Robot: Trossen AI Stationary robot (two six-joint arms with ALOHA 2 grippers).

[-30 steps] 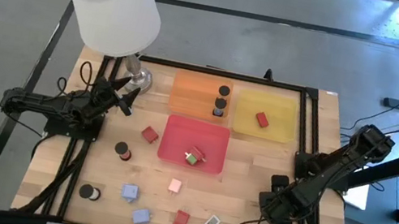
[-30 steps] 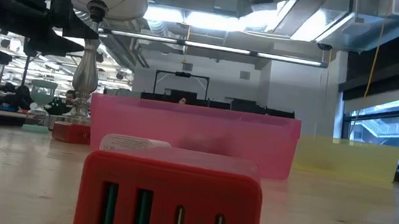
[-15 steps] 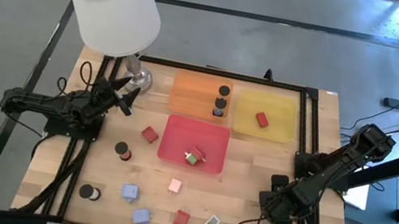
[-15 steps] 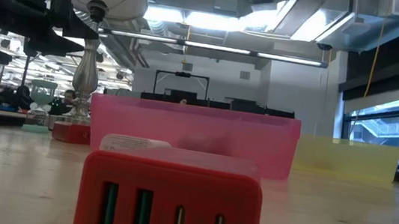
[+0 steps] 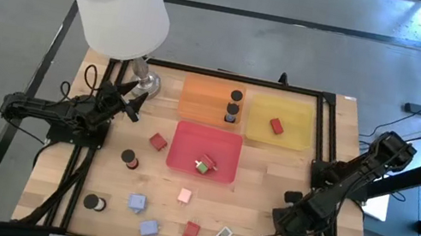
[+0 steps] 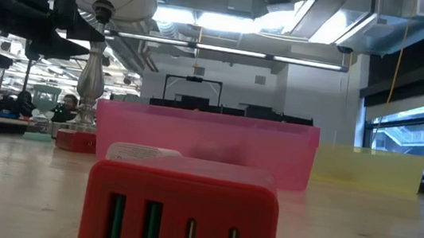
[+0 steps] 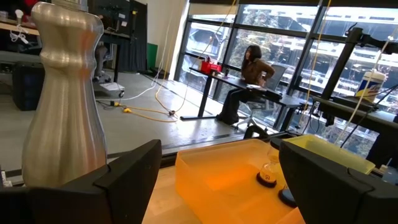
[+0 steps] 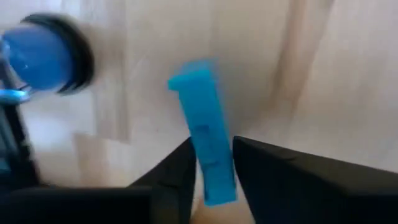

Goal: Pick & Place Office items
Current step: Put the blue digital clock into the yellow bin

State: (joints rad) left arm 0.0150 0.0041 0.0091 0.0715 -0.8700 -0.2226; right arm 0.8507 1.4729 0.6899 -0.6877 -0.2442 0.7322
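Right gripper [image 8: 211,168] pinches the teal rectangle [image 8: 202,124] between its fingertips, long axis running straight out ahead; left gripper [image 7: 217,180] spread, far away.

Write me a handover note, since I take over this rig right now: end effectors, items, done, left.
Right end effector: shut on a flat blue piece, low at the table's near right corner.
Left end effector: open, holding nothing, waiting by the lamp base.
Done: black cylinders in orange tray, red block in yellow tray, pieces in red tray.
Left: loose blocks, cylinders and a white rectangle along the near edge.
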